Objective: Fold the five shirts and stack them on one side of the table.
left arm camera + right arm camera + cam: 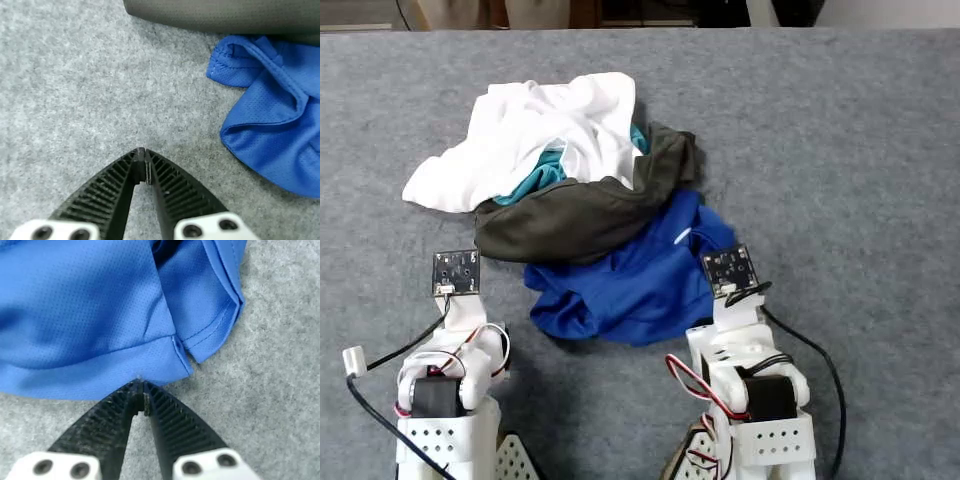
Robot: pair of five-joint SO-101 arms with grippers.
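A heap of crumpled shirts lies mid-table: a white shirt (545, 130) on top at the back left, a teal shirt (535, 180) peeking from under it, a dark grey shirt (585, 210) across the middle, and a blue shirt (630, 280) nearest the arms. My left gripper (141, 161) is shut and empty over bare carpet, with the blue shirt (272, 130) and grey shirt (225, 15) off to one side. My right gripper (141, 390) is shut with its tips at the hem of the blue shirt (100, 320); no cloth shows between the fingers.
The table is covered in grey carpet (840, 150), with wide bare areas right of the heap and at the far left. Both arm bases (450, 400) stand at the front edge, with cables trailing beside them.
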